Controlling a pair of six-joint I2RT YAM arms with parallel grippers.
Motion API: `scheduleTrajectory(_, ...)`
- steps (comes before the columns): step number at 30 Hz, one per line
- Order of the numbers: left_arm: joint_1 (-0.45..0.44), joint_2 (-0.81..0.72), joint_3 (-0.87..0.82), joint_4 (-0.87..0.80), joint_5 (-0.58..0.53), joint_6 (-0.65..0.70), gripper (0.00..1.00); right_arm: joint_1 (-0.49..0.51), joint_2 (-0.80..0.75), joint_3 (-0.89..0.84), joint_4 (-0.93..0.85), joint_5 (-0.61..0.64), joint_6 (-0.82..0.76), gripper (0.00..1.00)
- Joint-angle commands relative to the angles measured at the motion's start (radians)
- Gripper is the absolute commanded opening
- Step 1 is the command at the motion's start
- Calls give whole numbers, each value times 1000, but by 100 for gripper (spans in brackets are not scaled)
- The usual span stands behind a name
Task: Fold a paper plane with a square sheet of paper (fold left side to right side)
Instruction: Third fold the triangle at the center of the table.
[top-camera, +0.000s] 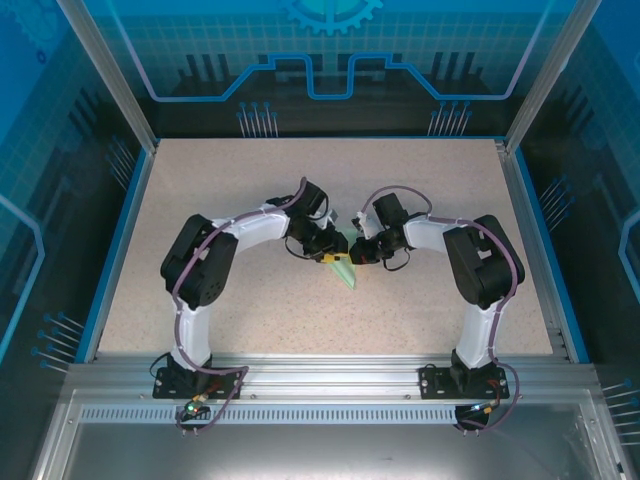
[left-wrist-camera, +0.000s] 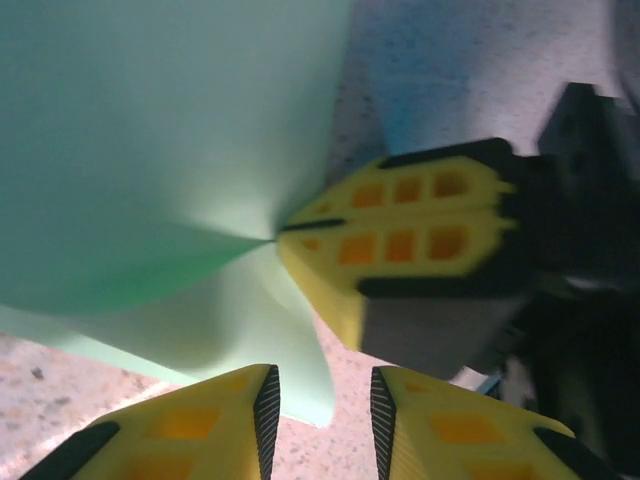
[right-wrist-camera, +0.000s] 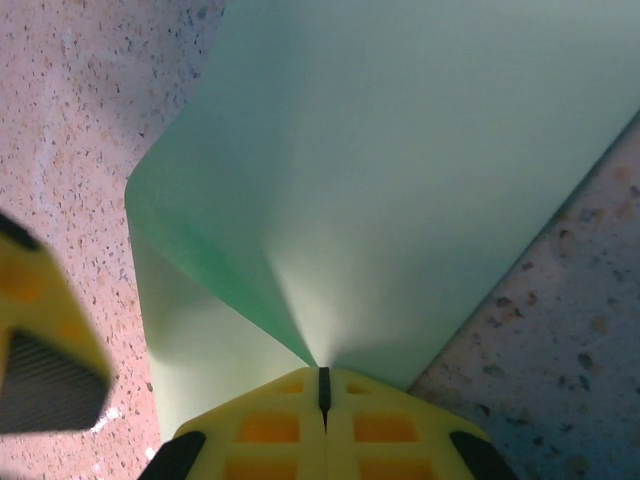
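The thin pale mint-green sheet of paper (top-camera: 345, 270) (left-wrist-camera: 150, 130) (right-wrist-camera: 400, 150) sits bent and partly lifted in the middle of the speckled beige surface (top-camera: 250, 320), far from every edge. The left tool (top-camera: 326, 257) (left-wrist-camera: 320, 410) is open, its yellow fingers (left-wrist-camera: 200, 430) apart by the paper's corner. The right tool (top-camera: 358, 252) (left-wrist-camera: 300, 228) (right-wrist-camera: 322, 400) is closed tight, pinching the paper.

One paper sheet (top-camera: 345, 270), two end effectors (top-camera: 330, 257) (top-camera: 358, 254)

Item: sheet of paper (top-camera: 346, 270), mid-table (top-camera: 420, 190), between my two grippers. Left gripper (top-camera: 328, 256) sits just left of it, fingers apart, the paper's corner just before them. Right gripper (top-camera: 359, 251) sits right of it, pinching a raised fold.
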Motion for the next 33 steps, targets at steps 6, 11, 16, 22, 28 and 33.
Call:
scheduleTrajectory(6,-5,44,16,-14,-46,-12,33,10,64,-10,-57,59,-20,0)
scheduleTrajectory(11,-7,41,-16,-10,-56,-11,33,10,67,-8,-61,62,-21,0)
scheduleTrajectory(16,-5,46,-30,-9,-67,-9,33,12,69,-4,-63,64,-21,0)
scheduleTrajectory(22,-8,68,-49,1,-78,-10,33,13,65,-3,-65,64,-21,0)
scheduleTrajectory(28,-11,83,-75,6,-97,-14,33,10,38,16,-69,35,-12,0)
scheduleTrajectory(33,-13,94,-90,9,-113,-18,32,-4,-15,32,-71,-9,15,7)
